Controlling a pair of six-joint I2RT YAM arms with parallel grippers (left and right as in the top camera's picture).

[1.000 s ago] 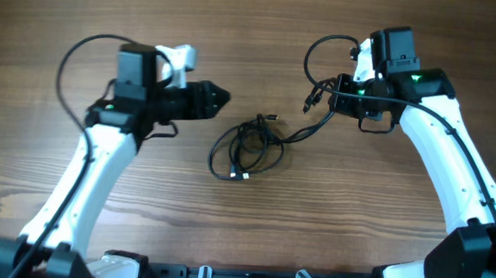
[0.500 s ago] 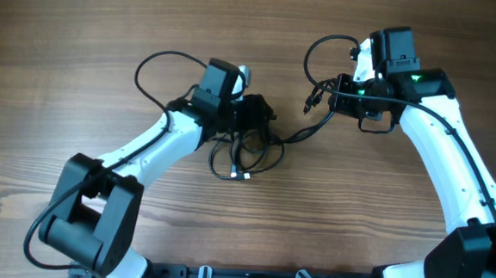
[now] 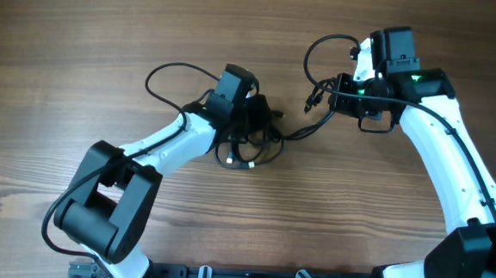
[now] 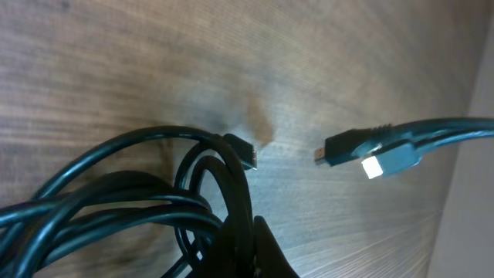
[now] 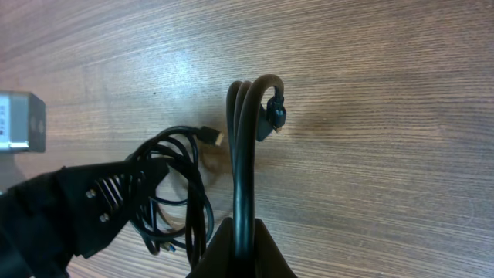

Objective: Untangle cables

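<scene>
At the left gripper (image 3: pixel 258 119) the main change: a second ago it hung well to the left of the cable bundle (image 3: pixel 249 156), jaws apart, touching nothing. Half a second ago it had reached the bundle's upper edge. Now it sits on top of the bundle, jaws closed. In the left wrist view the black strands (image 4: pixel 139 208) run down into the pinched fingertips (image 4: pixel 261 245), so it grips part of the bundle.

Bundle itself: the wide loop that lay out to the left has drawn in, and the heap is tighter, directly under and just below the left gripper.

Right gripper (image 3: pixel 330 94): same place and pose as before, jaws closed on a folded cord (image 5: pixel 243 154) that stands out ahead of its fingertips (image 5: pixel 241 251). Two small plugs hang at the fold. From below this gripper several strands run across to the bundle.

Around: a small plug (image 4: pixel 247 152) lies just ahead of the left fingertips on the wooden table (image 3: pixel 82 25); two more plugs are off to their right, apart from the first. The thicker arm cable (image 3: pixel 170 70) loops behind the left gripper.

Obstructions: from overhead the left gripper and its forearm (image 3: pixel 183 135) cover the bundle's upper part, so the exact strand pinched cannot be told there.
</scene>
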